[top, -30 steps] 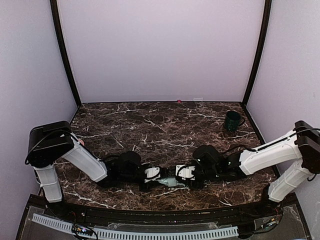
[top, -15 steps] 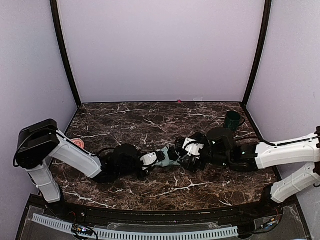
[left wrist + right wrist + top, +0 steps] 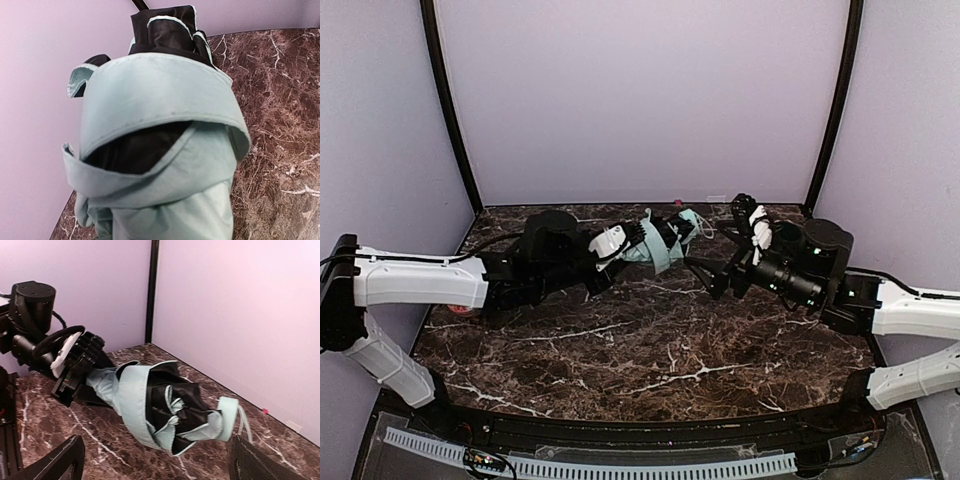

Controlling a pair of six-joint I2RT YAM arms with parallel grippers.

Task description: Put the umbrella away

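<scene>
Mint-green fabric over black lining: umbrella [image 3: 660, 243], folded and loosely bundled, raised above the dark marble table [image 3: 650, 350], near the middle. Pinched at its left end by the left gripper [image 3: 623, 240], pressed into the cloth; handle [image 3: 692, 222] end pointing right, toward the right gripper [image 3: 731, 245]. Jaws there spread wide, closed on nothing, just beside the handle and apart from it. From overhead: both arms raised high, meeting over the middle of the table. From the right wrist, not to be had from above: umbrella [image 3: 160, 405] at a slant across the view, thin strap [image 3: 245, 420] trailing off the handle [image 3: 227, 422], black fingers [image 3: 86, 347] of the left gripper clamped round the narrow mint end; own fingers low at either edge, far apart. From the left wrist: only a close mass of folds [image 3: 160, 150], a mint band wrapped across black lining, own fingers hidden behind cloth. Edges: back wall well behind the handle, tiny pink spot [image 3: 264, 411] at its foot; black corner post [image 3: 151, 290] at the wall joint. Open room: wide stretch of veined marble between umbrella and near rim.
</scene>
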